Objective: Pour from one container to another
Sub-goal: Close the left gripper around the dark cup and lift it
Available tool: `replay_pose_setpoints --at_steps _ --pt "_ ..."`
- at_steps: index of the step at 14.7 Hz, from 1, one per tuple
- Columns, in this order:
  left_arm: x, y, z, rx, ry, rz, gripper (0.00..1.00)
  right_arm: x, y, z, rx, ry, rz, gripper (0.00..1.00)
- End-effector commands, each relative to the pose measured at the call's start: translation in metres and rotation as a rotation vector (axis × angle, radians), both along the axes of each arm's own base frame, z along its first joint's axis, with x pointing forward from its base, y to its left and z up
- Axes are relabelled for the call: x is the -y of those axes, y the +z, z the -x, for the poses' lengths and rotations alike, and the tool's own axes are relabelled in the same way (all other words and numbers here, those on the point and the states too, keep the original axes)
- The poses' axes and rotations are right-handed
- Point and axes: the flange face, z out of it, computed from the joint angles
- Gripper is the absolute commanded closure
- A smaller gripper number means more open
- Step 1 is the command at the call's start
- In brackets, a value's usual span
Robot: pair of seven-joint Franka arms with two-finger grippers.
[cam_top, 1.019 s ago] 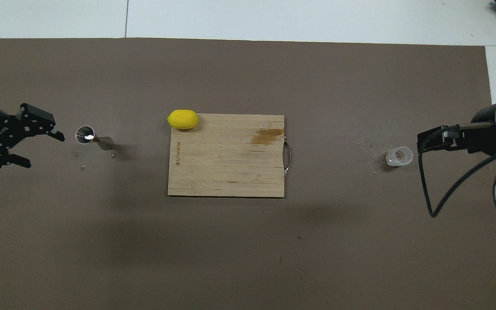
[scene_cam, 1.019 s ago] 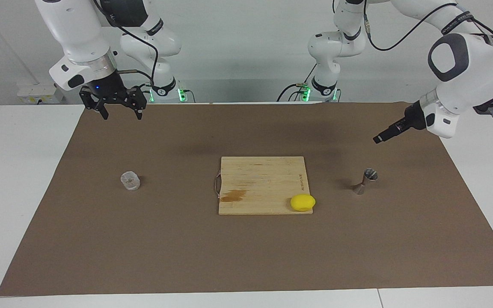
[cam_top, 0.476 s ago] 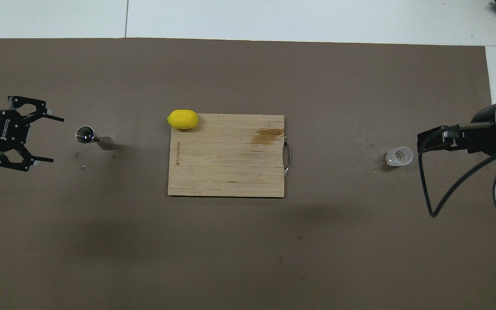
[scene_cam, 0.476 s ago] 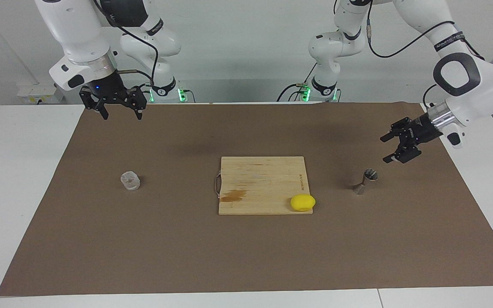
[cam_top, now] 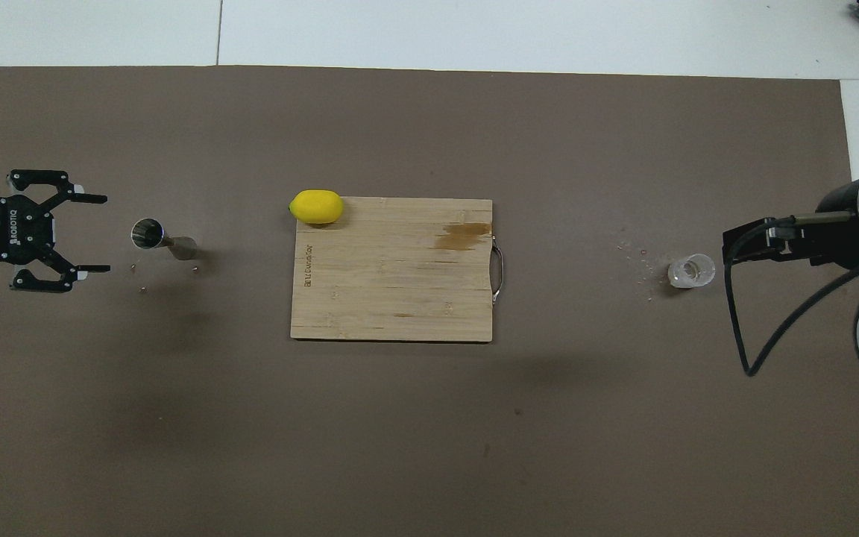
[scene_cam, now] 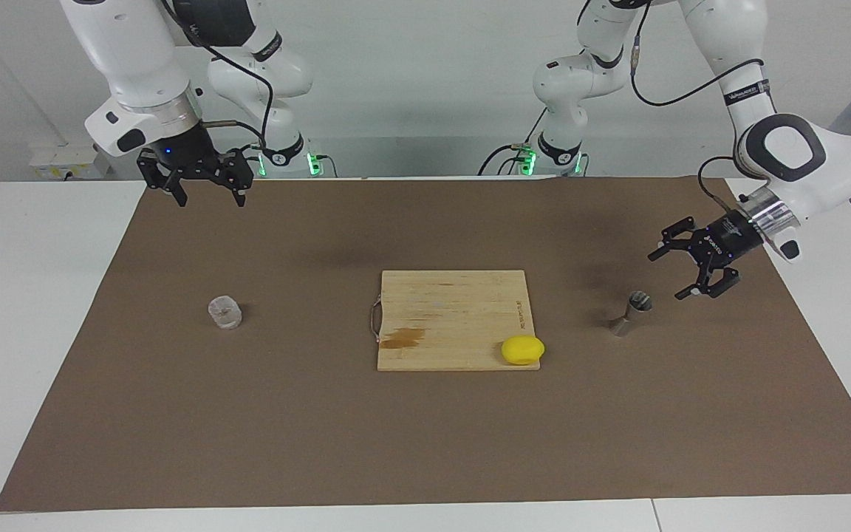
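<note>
Frosty squat cup (scene_cam: 224,311), hourglass steel jigger (scene_cam: 631,315)

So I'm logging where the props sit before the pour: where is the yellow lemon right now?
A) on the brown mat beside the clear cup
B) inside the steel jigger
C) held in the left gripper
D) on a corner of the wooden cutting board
D: the lemon rests on a corner of the cutting board, at the left arm's end of it, overhanging the edge, with neither gripper near it.

"ROBOTIQ" on left gripper (cam_top: 94,233) body; burned-in brand on cutting board (cam_top: 400,298), unreadable.
</note>
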Motion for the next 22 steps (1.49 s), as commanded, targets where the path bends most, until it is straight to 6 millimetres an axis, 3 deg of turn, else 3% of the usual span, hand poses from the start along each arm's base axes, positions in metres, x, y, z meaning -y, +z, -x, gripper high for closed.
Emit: replay_pose_setpoints --at_steps 1,8,22 --pt "-0.009 -0.018 0.015 -0.023 0.139 0.068 0.0 0.004 0.001 0.007 -0.003 0.01 -0.008 0.0" --pt "-0.007 -0.059 0.027 -0.048 0.255 0.172 0.0 0.004 0.001 0.007 -0.003 0.01 -0.008 0.0" --pt "0.024 -0.082 0.029 -0.022 0.263 0.137 0.01 0.004 0.001 0.007 -0.003 0.01 -0.008 0.0"
